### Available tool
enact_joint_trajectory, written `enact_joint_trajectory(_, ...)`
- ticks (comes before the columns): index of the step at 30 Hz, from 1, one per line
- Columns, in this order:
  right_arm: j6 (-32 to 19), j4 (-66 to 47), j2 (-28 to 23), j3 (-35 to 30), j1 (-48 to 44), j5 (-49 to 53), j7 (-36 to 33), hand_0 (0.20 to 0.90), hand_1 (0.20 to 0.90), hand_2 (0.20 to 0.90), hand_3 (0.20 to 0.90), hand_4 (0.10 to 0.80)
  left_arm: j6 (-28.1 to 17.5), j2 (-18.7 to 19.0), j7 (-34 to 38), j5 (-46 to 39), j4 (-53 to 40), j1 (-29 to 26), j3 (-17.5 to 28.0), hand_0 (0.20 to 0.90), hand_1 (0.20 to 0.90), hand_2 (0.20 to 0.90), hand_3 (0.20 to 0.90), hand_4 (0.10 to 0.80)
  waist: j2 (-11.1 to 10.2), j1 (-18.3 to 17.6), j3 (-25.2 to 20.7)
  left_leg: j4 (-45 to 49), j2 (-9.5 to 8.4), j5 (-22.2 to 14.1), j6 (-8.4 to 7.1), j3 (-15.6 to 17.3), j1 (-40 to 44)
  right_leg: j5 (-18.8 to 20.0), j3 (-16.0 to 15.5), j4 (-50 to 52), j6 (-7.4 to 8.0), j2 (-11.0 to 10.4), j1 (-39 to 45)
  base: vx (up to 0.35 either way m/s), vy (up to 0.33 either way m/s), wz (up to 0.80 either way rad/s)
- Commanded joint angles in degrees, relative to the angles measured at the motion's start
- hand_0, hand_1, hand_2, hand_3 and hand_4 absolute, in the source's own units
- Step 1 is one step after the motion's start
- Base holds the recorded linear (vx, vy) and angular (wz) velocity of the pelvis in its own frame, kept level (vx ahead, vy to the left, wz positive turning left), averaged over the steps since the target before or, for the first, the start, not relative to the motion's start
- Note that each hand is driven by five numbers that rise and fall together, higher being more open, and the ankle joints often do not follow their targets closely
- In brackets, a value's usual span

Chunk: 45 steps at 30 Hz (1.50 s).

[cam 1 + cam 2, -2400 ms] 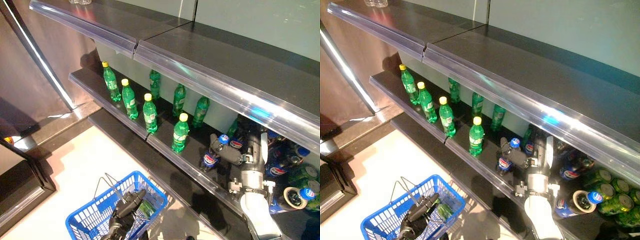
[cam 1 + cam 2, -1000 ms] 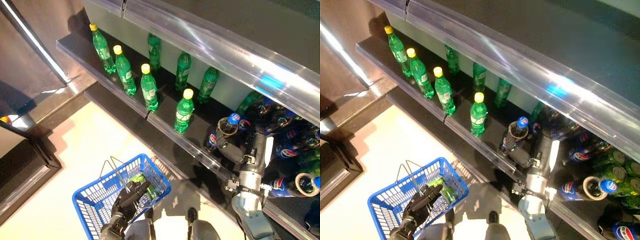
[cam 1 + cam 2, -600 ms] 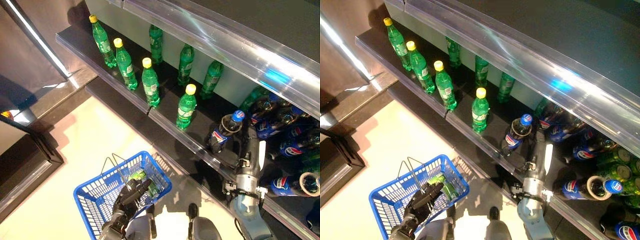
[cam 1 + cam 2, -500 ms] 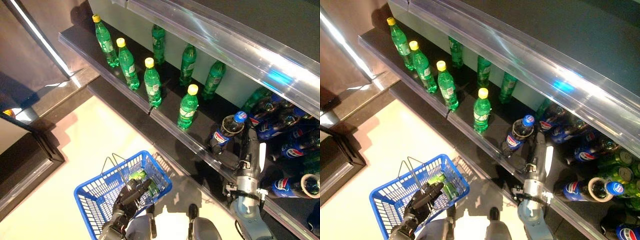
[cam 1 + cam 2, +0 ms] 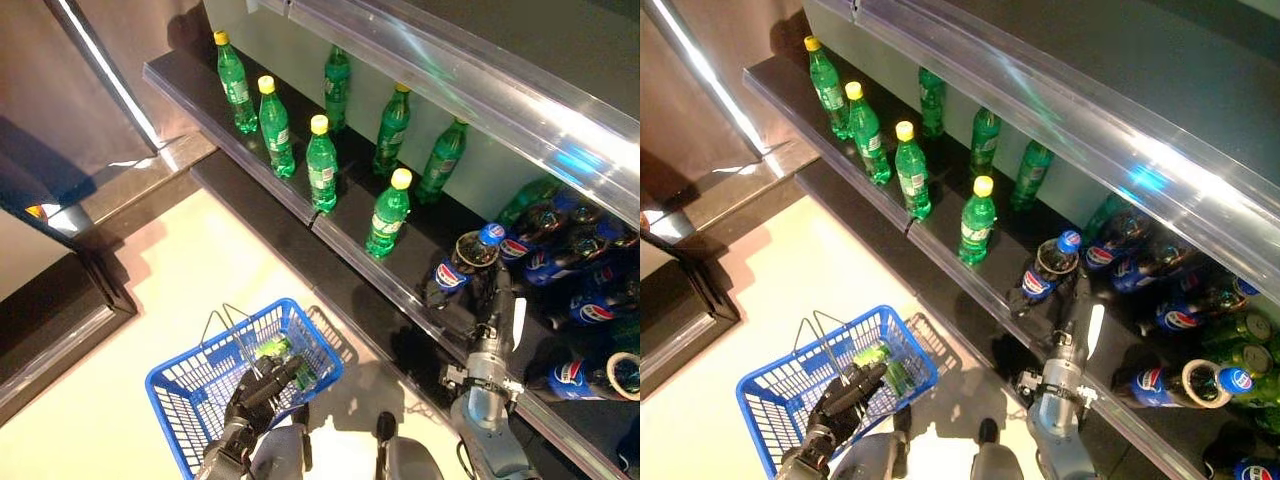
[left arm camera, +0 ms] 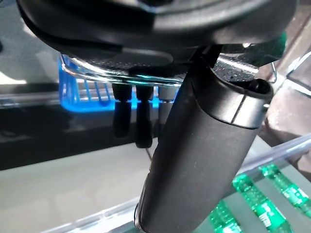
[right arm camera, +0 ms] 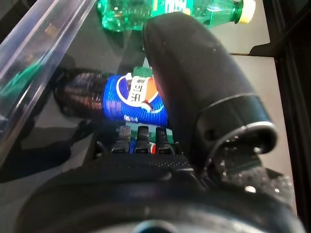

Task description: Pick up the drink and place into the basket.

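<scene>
The right hand has its fingers open at the cola bottle on the shelf, not yet closed, while the left hand grips the basket.

A dark shelf carries upright green bottles with yellow caps. Just past the right hand's fingers, a cola bottle stands on it; more cola bottles crowd beyond.
</scene>
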Motion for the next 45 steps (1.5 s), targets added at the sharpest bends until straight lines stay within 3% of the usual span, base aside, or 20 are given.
enact_joint_trajectory(1, -6.1, -4.9, -1.0, -2.0, -3.7, -1.4, -3.2, 0.9, 0.9, 0.9, 0.9, 0.8, -4.0, 2.9, -8.7, 0.2, -14.3, 0.1, -0.6, 0.3, 0.3, 0.3, 0.2, 0.1, -0.7, 2.4, -3.4, 13.1, 6.53, -4.0, -6.02, -3.6, -5.1, 10.1, -1.7, -2.2, 4.91, -7.8, -1.4, 0.032, -0.033, 0.05)
enact_joint_trajectory(11, -8.0, -3.4, -0.2, -2.7, -5.4, -2.3, -6.1, 0.9, 0.9, 0.9, 0.9, 0.8, -3.4, 4.4, -7.8, -0.1, -15.8, -1.5, -1.4, 0.3, 0.3, 0.3, 0.2, 0.1, 0.0, 3.4, -0.9, 14.3, 6.52, -3.3, -6.23, -5.7, -8.6, 10.8, -2.5, -2.5, 5.5, -8.0, -2.1, -0.003, -0.04, 0.04)
enact_joint_trajectory(31, -10.2, -1.4, -0.4, -4.9, -11.6, -2.1, -13.1, 0.9, 0.9, 0.9, 0.9, 0.8, -2.7, 7.3, -7.1, -0.6, -18.0, -4.4, -1.9, 0.3, 0.3, 0.3, 0.2, 0.1, 0.0, 5.0, 4.2, 17.3, 6.38, -3.4, -6.64, -8.6, -14.6, 11.4, -3.7, -3.4, 5.3, -7.3, -3.4, -0.032, -0.044, 0.02)
enact_joint_trajectory(45, -10.3, -1.0, -0.2, -8.3, -10.4, 0.9, -17.4, 0.9, 0.9, 0.9, 0.9, 0.8, 2.2, 8.4, -8.8, 2.0, -20.3, -0.6, -1.6, 0.3, 0.3, 0.3, 0.2, 0.1, 1.2, 6.5, 3.1, 25.1, 7.6, -2.6, -7.45, -8.7, -14.7, 9.8, -6.6, -0.8, 4.6, -6.5, 0.5, 0.113, -0.024, 0.04)
